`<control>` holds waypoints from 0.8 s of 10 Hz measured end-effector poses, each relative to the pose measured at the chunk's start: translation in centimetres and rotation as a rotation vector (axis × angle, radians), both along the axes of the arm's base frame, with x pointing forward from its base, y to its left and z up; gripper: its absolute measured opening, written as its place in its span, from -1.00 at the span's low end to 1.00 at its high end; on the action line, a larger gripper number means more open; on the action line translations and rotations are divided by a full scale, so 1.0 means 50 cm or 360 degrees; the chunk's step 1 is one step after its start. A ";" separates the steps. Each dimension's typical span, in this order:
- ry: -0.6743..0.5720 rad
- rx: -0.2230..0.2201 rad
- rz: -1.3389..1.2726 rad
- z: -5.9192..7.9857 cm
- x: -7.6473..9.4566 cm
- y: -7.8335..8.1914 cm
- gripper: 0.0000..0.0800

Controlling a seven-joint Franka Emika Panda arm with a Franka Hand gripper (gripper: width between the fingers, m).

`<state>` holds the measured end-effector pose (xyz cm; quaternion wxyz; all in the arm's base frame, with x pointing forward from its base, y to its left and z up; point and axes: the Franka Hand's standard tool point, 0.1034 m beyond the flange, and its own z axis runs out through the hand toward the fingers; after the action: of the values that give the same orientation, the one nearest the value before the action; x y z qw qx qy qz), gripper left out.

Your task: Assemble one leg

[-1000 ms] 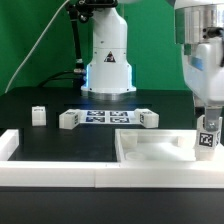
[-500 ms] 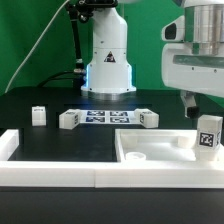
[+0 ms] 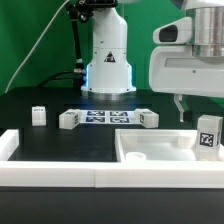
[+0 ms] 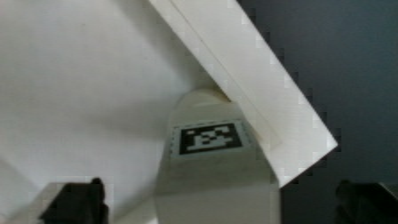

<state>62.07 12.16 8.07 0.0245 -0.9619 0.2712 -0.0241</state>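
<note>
A leg (image 3: 208, 133), a short white post with a square tag, stands upright in the corner of the white panel (image 3: 150, 152) at the exterior view's right. My gripper (image 3: 203, 106) hangs just above it, open and empty. In the wrist view the leg (image 4: 214, 145) stands between my two dark fingers (image 4: 75, 200), with a gap on each side. The panel's raised rim (image 4: 249, 70) runs past the leg. Three more legs lie on the black table: one (image 3: 38, 115), a second (image 3: 68, 119) and a third (image 3: 148, 118).
The marker board (image 3: 105, 117) lies between the loose legs, in front of the robot base (image 3: 108, 60). A white fence (image 3: 55, 176) runs along the table's front edge, with a raised end (image 3: 9, 145) at the exterior view's left.
My gripper has let go of the leg and turned above it. The leg stays upright in the panel's corner.
</note>
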 end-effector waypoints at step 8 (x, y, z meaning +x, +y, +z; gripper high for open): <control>-0.0003 -0.0023 0.0124 0.000 0.002 -0.011 -0.27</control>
<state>62.16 11.63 8.07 0.0188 -0.9719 0.2333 -0.0262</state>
